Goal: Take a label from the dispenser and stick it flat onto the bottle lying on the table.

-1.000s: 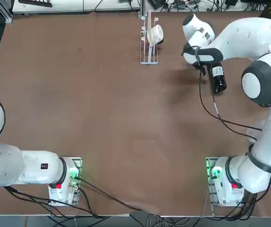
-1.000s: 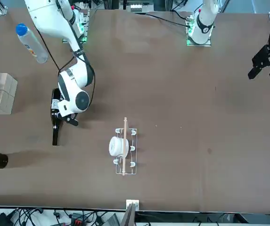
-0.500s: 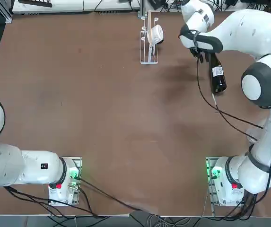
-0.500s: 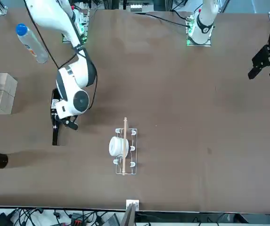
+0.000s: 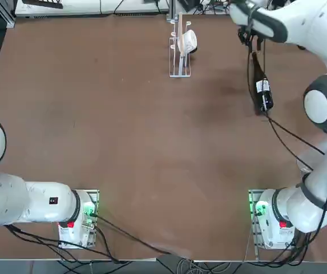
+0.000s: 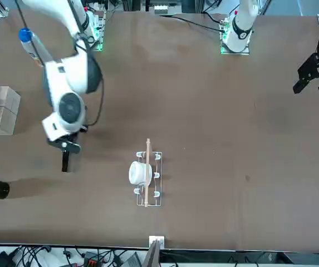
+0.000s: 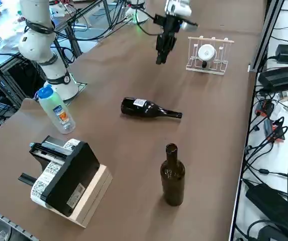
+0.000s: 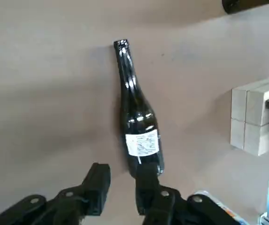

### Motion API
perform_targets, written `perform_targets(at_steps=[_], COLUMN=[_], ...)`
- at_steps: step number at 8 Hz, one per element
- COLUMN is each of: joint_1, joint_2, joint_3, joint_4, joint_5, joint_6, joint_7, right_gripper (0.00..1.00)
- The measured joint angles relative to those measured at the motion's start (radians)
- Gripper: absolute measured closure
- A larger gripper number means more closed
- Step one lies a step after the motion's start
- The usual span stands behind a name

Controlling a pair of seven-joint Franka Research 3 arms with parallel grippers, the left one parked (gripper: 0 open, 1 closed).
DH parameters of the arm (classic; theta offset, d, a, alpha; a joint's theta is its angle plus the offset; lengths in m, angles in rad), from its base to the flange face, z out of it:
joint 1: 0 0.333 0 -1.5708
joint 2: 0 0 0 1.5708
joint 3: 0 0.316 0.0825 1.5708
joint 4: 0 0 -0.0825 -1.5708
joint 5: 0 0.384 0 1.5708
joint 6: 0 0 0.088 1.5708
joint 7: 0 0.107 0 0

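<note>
In the top view the bottle point(image 5: 259, 85) lay on its side on the bench point(image 5: 123, 131) with a white label point(image 5: 262, 86) on its body, well apart from the dispenser point(image 5: 181, 48), while the right end effector point(image 5: 253, 41) hung above its neck end. The right side view showed that end effector point(image 7: 161, 52) high over the bench near the white rack, clear of the bottle point(image 7: 149, 108). In the wrist view its fingers point(image 8: 98, 183) stood partly apart and held nothing, with the label point(image 8: 142, 143) flat on the bottle point(image 8: 133, 110); judging from this, the risk was a loose label edge lifting if it was not pressed firmly, or a downward pass nudging the round bottle into a roll.
</note>
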Motion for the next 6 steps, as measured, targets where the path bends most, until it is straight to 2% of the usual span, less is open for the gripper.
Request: perform_targets(at_steps=[3,4,6], joint_1=[-0.059,-0.082,-0.139], joint_2=[-0.064,-0.086,-0.154], joint_3=[-0.001,-0.001,-0.003], joint_4=[0.029,0.033,0.039], joint_5=[0.071,0.099,0.156], joint_6=[-0.032,-0.044,-0.090], joint_7=[-0.202,-0.270,-0.369], right_gripper=[0.06,0.00,0.00])
